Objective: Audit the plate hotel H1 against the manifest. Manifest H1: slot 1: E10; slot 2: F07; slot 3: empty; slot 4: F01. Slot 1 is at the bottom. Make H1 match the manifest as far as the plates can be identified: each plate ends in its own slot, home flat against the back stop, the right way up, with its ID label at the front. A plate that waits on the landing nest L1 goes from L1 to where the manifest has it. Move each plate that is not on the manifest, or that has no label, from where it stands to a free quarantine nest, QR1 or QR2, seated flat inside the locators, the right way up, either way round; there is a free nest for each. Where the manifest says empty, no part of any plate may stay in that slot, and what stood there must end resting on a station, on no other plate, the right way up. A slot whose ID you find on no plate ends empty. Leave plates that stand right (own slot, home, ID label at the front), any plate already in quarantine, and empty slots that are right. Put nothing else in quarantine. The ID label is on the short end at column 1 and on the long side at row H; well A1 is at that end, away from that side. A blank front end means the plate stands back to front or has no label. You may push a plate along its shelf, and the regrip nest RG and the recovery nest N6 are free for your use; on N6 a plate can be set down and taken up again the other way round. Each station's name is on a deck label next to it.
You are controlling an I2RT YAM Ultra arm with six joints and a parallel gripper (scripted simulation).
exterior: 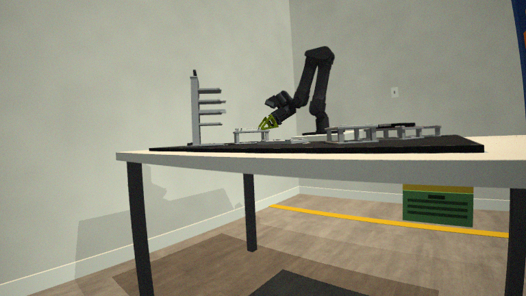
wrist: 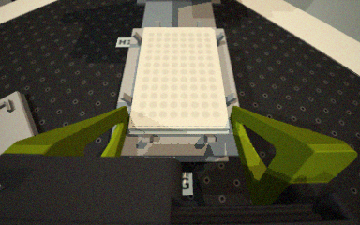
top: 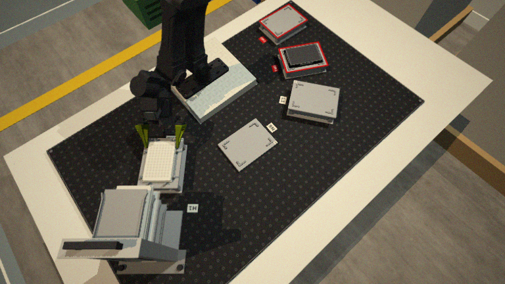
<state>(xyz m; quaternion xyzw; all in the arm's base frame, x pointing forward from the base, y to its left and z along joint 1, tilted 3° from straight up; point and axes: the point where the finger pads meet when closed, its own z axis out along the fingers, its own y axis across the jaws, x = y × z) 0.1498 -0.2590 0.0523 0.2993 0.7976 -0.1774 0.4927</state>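
Note:
A white well plate (top: 159, 161) lies flat on a raised grey nest in front of the plate hotel H1 (top: 126, 225). In the wrist view the plate (wrist: 179, 77) fills the middle, well side up. My gripper (top: 160, 132) is open, and its green fingers stand on either side of the plate's near end, not closed on it. In the side view the gripper (exterior: 268, 122) points down at the nest's end, beside the hotel (exterior: 201, 110). I cannot tell from these views what stands on the hotel's shelves.
A dark plate (top: 302, 56) sits in one red-framed quarantine nest; the other red-framed nest (top: 283, 23) is bare. The landing nest (top: 313, 101) and the flat N6 nest (top: 247, 144) hold nothing. The arm's base (top: 214, 87) stands behind the gripper.

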